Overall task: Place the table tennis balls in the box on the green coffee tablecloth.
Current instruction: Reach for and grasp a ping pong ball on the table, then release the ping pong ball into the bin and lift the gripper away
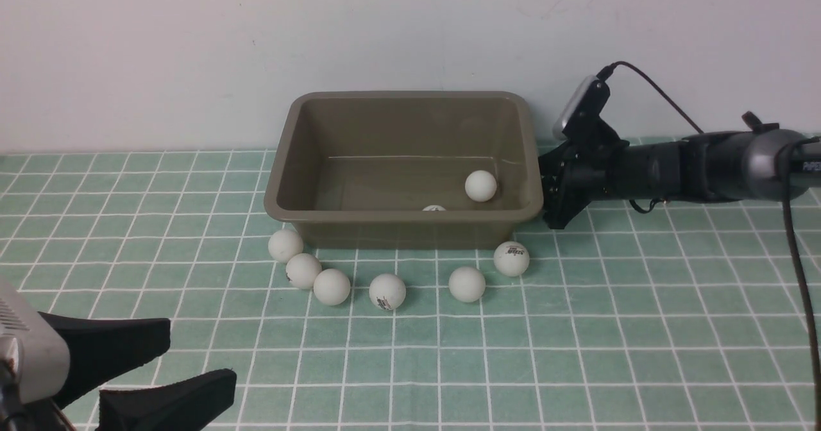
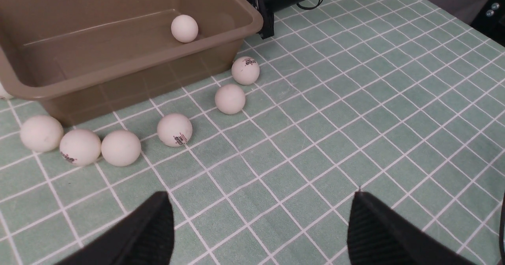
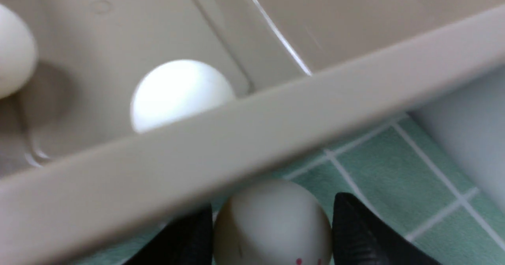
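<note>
**Box and balls, front and wrist views.** The box is an olive-brown rectangular tub with rounded corners, a flared rim and sloping sides. It stands on the green coffee tablecloth, a mint cloth ruled in thin white squares, with its far long side close to the pale wall.

The table tennis balls are small, matte and white, and some carry a small dark logo. Two lie inside the box: a plain ball toward the right end, and a half-hidden ball behind the near rim. Six lie on the cloth in a loose arc just in front of the near wall. Three sit in a close row off the left corner, two are spaced near the middle, and a logo ball is off the right corner. Only a narrow strip of cloth separates the arc from the wall.

The right gripper reaches in level from the right, just beside the box's right end, with its fingers closed on a ball. Its wrist view frames a marked ball in the gap between the tips, under the rim. From the front, the logo ball lies apart from that gripper.

The left gripper is spread wide at the near left corner. A broad stretch of cloth lies between it and the arc.
</note>
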